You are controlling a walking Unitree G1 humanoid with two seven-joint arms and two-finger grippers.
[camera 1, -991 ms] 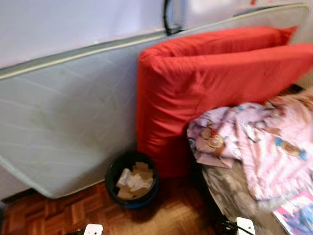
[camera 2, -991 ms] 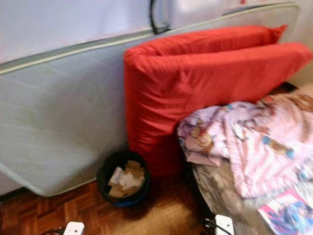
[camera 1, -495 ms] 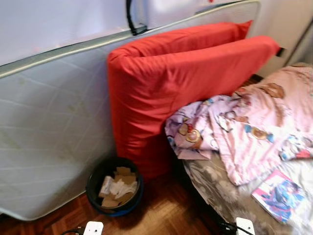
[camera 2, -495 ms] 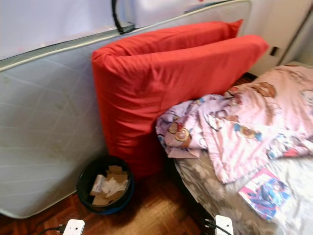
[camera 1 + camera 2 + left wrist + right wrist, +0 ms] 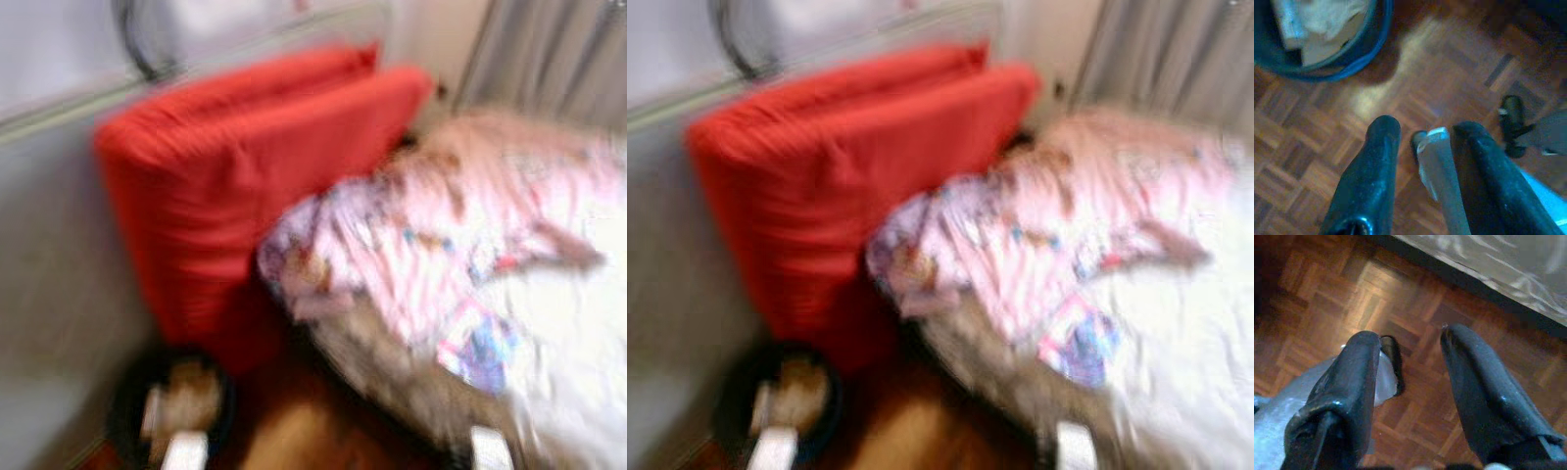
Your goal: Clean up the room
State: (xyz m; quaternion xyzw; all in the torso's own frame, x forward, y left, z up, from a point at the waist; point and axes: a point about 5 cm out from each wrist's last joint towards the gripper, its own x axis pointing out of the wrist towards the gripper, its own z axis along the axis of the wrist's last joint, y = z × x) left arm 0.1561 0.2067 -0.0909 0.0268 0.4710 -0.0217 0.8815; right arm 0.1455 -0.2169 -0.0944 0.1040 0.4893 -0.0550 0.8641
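Both eye views are blurred by motion. A crumpled pink patterned blanket [image 5: 441,225] lies on the bed [image 5: 568,372], with a colourful magazine [image 5: 475,348] on the sheet just in front of it. A dark round bin [image 5: 171,406] holding paper scraps stands on the parquet floor at the lower left. My left gripper [image 5: 1425,128] hangs open over the floor, close to the bin's blue rim [image 5: 1352,54]. My right gripper [image 5: 1410,337] hangs open over the parquet beside the bed's edge [image 5: 1498,264]. Neither holds anything.
A thick red folded mattress [image 5: 245,166] stands between the bin and the bed. A grey mattress [image 5: 49,255] leans on the wall at the left. Grey curtains [image 5: 549,59] hang at the upper right. A small black wheel of my own base stands on the floor.
The camera has swung to the right: the whole scene has slid left and blurred, and the curtains and more of the bed have come into view. The things themselves have not moved.
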